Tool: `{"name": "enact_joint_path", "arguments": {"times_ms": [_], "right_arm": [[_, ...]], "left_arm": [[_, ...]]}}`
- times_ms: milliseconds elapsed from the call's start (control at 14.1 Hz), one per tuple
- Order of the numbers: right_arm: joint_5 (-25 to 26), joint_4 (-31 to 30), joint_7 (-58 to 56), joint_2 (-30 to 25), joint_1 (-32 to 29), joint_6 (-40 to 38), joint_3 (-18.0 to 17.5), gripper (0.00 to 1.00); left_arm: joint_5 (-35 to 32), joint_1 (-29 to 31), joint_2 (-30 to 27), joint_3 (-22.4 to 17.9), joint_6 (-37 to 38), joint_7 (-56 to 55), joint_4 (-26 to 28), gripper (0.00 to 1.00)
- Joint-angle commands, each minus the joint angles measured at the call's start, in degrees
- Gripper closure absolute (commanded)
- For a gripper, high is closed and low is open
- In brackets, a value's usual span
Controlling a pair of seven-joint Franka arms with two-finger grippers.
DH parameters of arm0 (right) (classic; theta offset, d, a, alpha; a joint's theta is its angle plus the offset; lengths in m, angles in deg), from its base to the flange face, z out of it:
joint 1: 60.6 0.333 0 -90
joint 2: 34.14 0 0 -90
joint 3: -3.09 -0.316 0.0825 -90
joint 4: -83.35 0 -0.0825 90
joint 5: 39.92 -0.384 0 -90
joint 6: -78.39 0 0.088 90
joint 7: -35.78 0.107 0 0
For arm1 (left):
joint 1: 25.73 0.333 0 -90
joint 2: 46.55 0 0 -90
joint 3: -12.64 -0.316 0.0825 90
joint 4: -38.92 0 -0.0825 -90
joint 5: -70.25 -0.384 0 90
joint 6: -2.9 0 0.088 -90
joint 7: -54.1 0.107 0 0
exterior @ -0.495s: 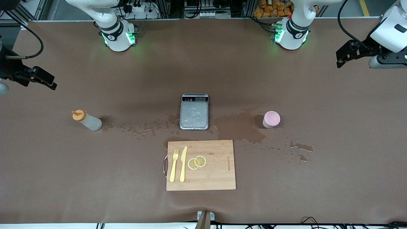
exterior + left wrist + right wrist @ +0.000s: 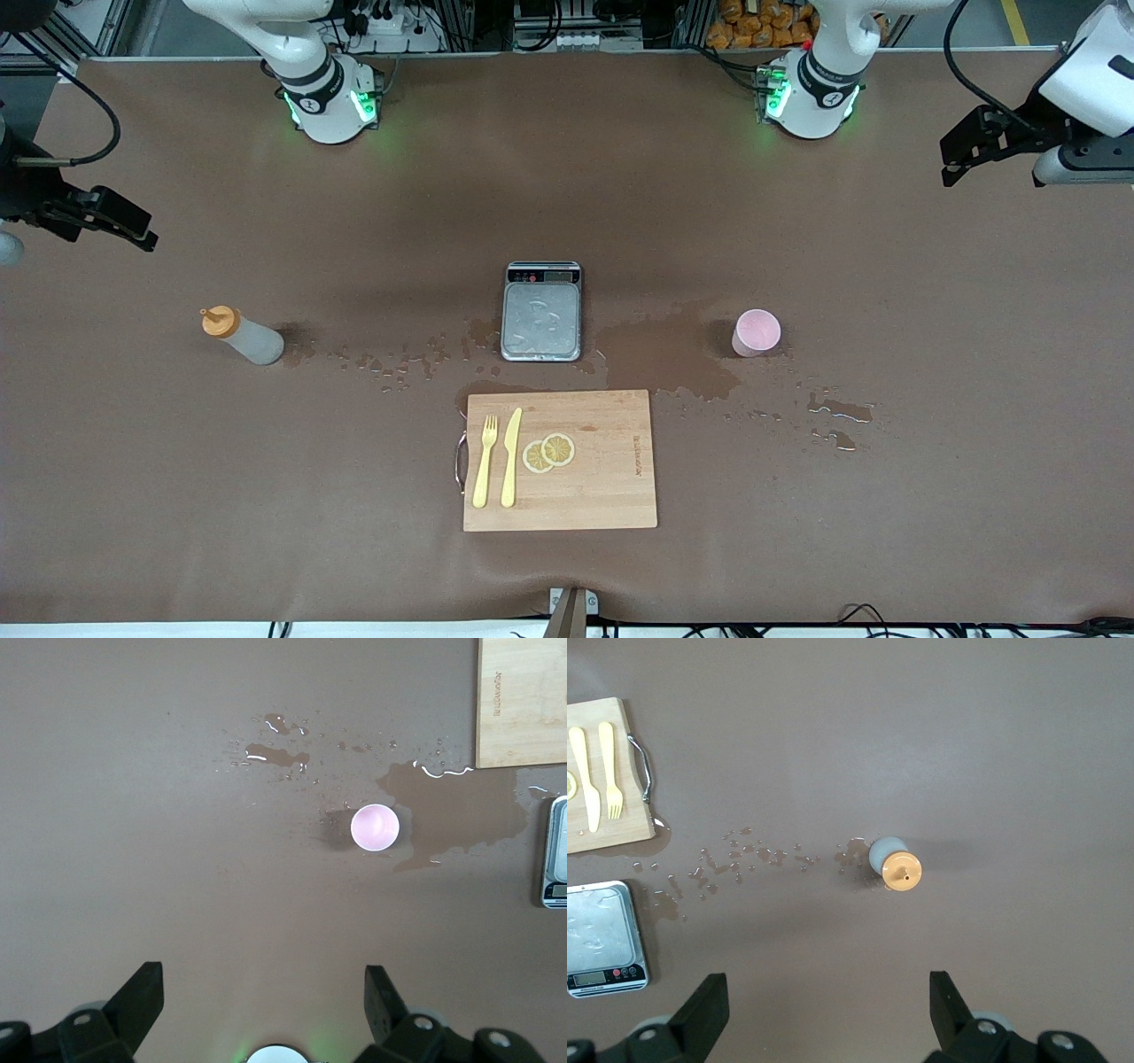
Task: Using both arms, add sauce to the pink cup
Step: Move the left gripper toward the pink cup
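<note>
Black right gripper (image 2: 146,237) hangs with fingers spread wide over the brown counter (image 2: 930,496) at the right arm's end. Below it stands the translucent greyish squeeze bottle of sauce (image 2: 241,336) with its orange cap, upright among water droplets. A steel scale (image 2: 541,311) sits mid-counter. The pale-pink plastic cup (image 2: 756,332) stands upright beside a wet patch. Over the left arm's end, the left gripper (image 2: 950,166) is spread wide.

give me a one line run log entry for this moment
phase: pre-grasp | left gripper: open, high over table | right gripper: open, high over table | sauce bottle: upright, untouched | pink cup: upright, untouched
</note>
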Motion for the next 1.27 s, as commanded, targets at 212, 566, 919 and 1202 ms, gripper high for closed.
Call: {"name": "enact_joint_path", "arguments": {"times_ms": [212, 566, 919, 1202], "right_arm": [[0.1, 0.2, -0.7, 1.1, -6.6, 0.4, 0.1, 0.00], [-0.7, 1.2, -0.7, 2.9, -11.5, 1.5, 0.1, 0.00], [-0.6, 1.0, -0.4, 4.5, -12.9, 0.9, 0.1, 0.00], [-3.4, 1.2, 4.2, 6.4, -16.8, 0.2, 0.1, 0.00]], "left_arm": [[5.4, 0.3, 6.8, -0.2, -3.6, -1.5, 0.0, 0.00], [6.6, -0.3, 7.1, 1.6, -14.1, -1.8, 13.4, 0.00], [6.7, -0.4, 9.1, 2.5, -31.9, -2.0, 26.8, 0.00], [6.7, -1.4, 17.2, 2.6, -38.6, -2.0, 27.3, 0.00]]}}
